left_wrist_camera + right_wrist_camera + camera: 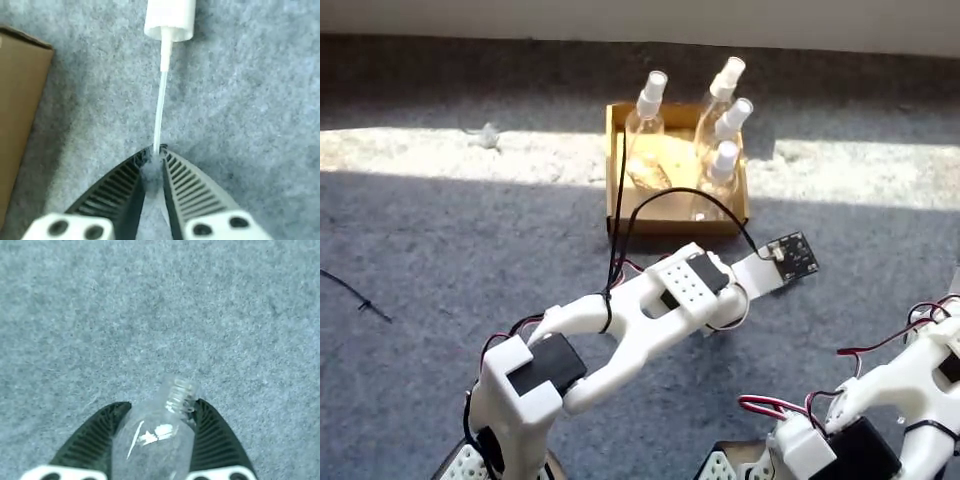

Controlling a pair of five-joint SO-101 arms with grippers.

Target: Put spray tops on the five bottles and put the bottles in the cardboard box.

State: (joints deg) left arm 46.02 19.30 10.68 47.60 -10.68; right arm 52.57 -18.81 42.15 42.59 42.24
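Left pincer (pixel 159 152) clamped on dip tube (pixel 160 100) of spray top (pixel 169 20); right pincer (pixel 162 406) gripping last open bottle (pixel 152 442). Four capped bottles (pixel 645 110) in cardboard box (pixel 612 170), 12 o'clock. Tip: line tube over neck (pixel 179 392), feed slow.

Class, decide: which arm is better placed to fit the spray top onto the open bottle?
Left. The left pincer grips the spray top by its thin tube, while the right pincer holds the bottle, uncapped, with its threaded neck free.
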